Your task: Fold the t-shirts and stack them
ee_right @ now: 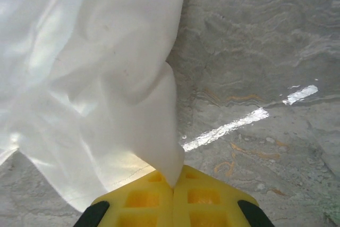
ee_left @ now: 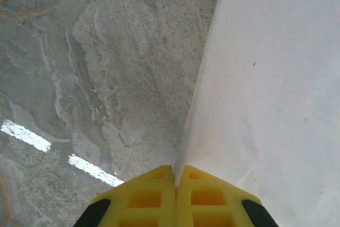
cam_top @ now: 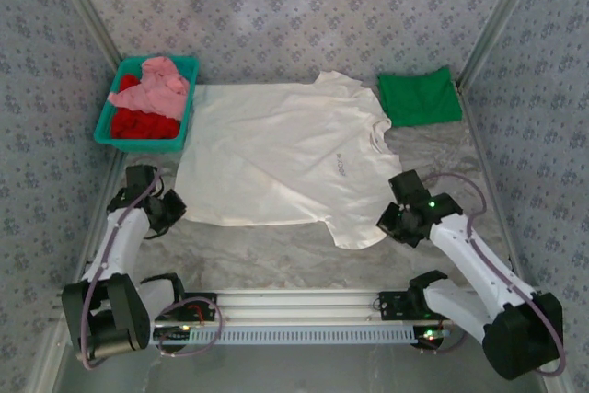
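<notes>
Progress is early, by my reading: one shirt folded, one in your grip, the rest waiting. Your left gripper (ee_left: 175,176) is fully closed, its yellow jaws pinching the near left hem corner of the cream-white t-shirt (cam_top: 276,154). Your right gripper (ee_right: 173,182) is closed not quite as far on that shirt's near right sleeve (the cloth rises in a soft peak from the jaws).

Between the two grips the shirt lies spread open on the table (cam_top: 276,260), collar to the right, with no fold in it yet. Just beside its far sleeve, at the far right, sits the green t-shirt (cam_top: 420,97), already a neat folded rectangle and the likely base of your stack. At the far left the teal basket (cam_top: 104,117) holds the pink t-shirt (cam_top: 152,89) crumpled over the red t-shirt (cam_top: 143,124), both unfolded.

What is left for you, I judge: fold the cream one, stack it, then do the two from the basket.
</notes>
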Motion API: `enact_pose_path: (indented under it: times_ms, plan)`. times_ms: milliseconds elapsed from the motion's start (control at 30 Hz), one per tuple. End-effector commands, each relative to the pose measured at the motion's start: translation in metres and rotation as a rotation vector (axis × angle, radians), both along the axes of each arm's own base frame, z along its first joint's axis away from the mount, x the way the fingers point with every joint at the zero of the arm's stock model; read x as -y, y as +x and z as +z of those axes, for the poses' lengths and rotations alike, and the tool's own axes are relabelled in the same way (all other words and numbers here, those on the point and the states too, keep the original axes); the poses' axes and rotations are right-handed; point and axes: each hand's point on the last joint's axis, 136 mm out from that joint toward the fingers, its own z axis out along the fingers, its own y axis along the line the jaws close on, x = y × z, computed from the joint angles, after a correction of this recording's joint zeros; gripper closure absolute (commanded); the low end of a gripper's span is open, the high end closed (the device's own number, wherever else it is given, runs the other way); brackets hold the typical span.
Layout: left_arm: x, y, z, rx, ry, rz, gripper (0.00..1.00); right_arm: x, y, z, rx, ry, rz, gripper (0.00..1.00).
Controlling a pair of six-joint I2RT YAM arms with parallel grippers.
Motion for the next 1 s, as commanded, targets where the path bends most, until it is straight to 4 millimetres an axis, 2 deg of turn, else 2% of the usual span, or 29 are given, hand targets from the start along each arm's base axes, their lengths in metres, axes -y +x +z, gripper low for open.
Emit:
enact_pose_path:
  times_ms: [0,167,400,500,567,733,833,967]
  plan:
    - [0.005,-0.004,0.020,0.033,-0.045,0.030,1.00,0.010,-0.007,0.017,0.031,-0.011,-0.017,1.00]
    - [0.006,-0.017,0.033,0.071,-0.047,0.055,1.00,0.014,-0.015,0.033,0.084,0.001,-0.021,1.00]
    - [0.011,-0.026,0.056,0.175,-0.063,0.078,1.00,0.026,-0.015,0.074,0.235,-0.020,-0.034,1.00]
    - [0.010,-0.030,0.064,0.186,-0.050,0.079,1.00,0.027,-0.021,0.086,0.265,-0.016,-0.011,1.00]
    - [0.009,-0.029,0.067,0.200,-0.041,0.078,1.00,0.026,-0.018,0.095,0.308,-0.005,0.002,1.00]
    - [0.008,-0.012,0.069,0.232,-0.044,0.067,1.00,0.013,0.012,0.105,0.357,0.003,0.055,1.00]
    - [0.002,0.005,0.073,0.238,-0.022,0.054,1.00,0.007,0.040,0.112,0.394,-0.010,0.075,1.00]
    - [-0.004,0.030,0.073,0.235,-0.005,0.038,1.00,0.007,0.075,0.108,0.373,-0.020,0.080,1.00]
